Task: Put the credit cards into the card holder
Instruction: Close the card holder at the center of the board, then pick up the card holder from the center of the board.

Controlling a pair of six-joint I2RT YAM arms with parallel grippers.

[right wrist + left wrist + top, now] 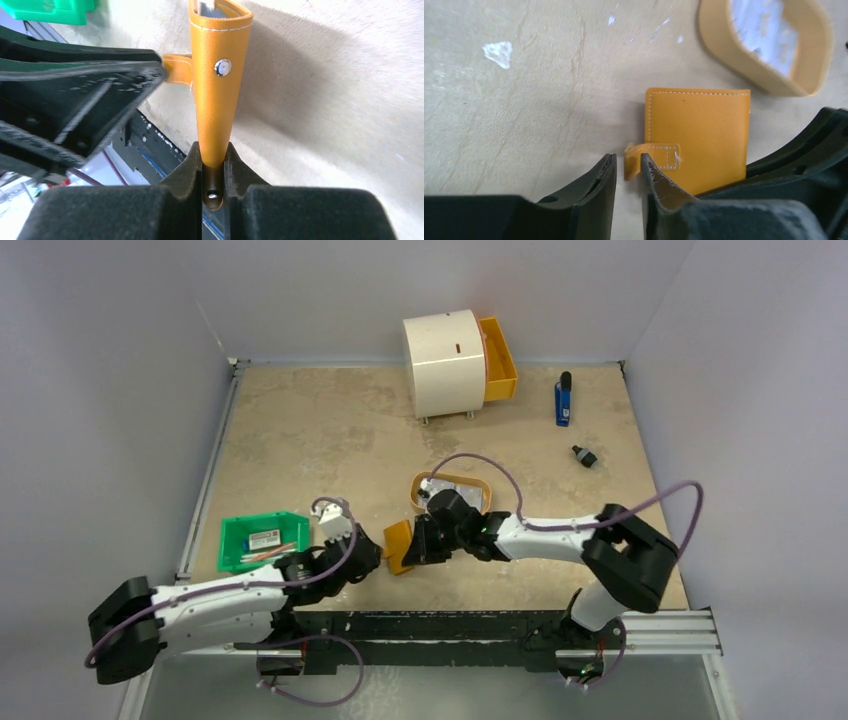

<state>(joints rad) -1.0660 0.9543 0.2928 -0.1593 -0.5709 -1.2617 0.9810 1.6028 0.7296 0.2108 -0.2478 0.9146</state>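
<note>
Your right hand (213, 152) pinching the orange card holder (214, 105) by one edge, your left hand (628, 161) slightly spread, its tips flanking the strap tab (659, 156)

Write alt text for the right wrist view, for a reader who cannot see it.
The right pincer is shut on the near edge of an orange-tan stitched leather card holder with a metal snap stud, seen edge-on. Its small strap sticks out sideways, at the tip of the left arm's black pincer finger, over a beige table.
</note>
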